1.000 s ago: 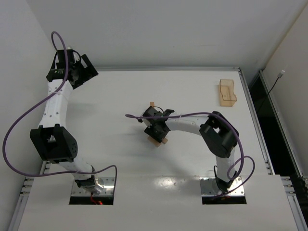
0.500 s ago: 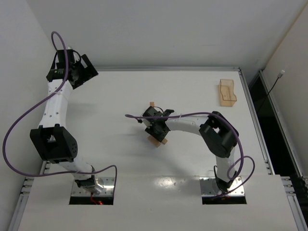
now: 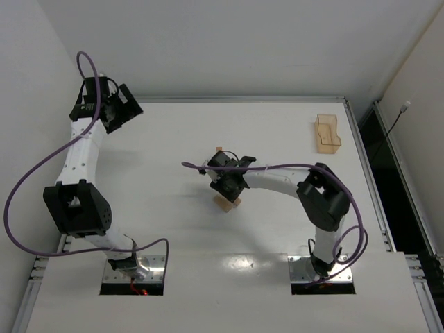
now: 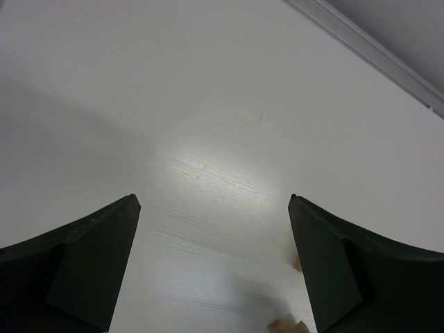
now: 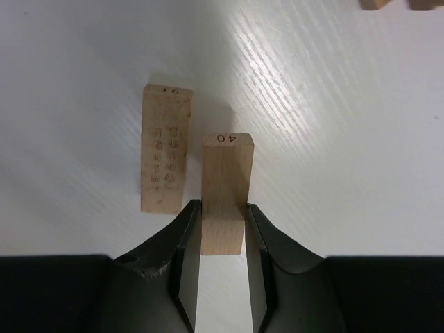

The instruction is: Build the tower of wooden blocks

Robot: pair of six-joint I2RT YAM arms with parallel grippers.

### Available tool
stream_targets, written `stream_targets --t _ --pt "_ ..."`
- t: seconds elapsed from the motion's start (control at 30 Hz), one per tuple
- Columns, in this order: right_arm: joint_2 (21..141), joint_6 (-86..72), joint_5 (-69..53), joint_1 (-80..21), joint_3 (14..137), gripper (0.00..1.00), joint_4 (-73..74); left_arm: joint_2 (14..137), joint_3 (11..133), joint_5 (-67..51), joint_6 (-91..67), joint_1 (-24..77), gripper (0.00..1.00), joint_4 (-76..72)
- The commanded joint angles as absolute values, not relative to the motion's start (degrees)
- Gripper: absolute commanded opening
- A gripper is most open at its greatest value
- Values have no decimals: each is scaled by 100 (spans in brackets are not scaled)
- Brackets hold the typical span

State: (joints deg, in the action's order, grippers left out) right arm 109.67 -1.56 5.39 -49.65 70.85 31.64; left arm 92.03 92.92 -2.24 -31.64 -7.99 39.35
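The right gripper [image 5: 220, 206] has its jaws narrow and pressed on both long sides of a block [image 5: 227, 173]. It holds only the near end, so most of the block sticks out ahead of the fingers; whether it is off the table I cannot tell. With so short a hold the block may swing or slip when lifted, and the left finger may push the second block [image 5: 165, 166] lying just to its left. The left gripper [image 4: 211, 198] is wide open and empty.
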Motion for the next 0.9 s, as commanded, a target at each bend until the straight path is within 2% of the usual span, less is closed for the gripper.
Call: stream_targets --t 0.0,0.13,0.23,0.37,0.6,0.87 --pt "10074 -237 475 -5010 7075 0 3059 8719 9010 -246 -3296 -888 87 3745" --pt "9493 -483 404 -4957 7163 0 3242 8368 8614 122 -3418 -888 87 3639" --pt "9387 -825 457 -4957 7802 0 3699 8200 8333 298 -3419 -888 87 3577" --pt "9387 -1387 1166 -4957 8559 0 3893 8121 8165 510 -3419 -826 87 3524" --pt "10369 -2829 1828 -4589 10789 0 4490 8174 8227 932 -3314 -634 87 3472" --pt "11548 -3937 1855 -4324 11706 0 4808 8367 8350 1055 -3199 -580 87 3401"
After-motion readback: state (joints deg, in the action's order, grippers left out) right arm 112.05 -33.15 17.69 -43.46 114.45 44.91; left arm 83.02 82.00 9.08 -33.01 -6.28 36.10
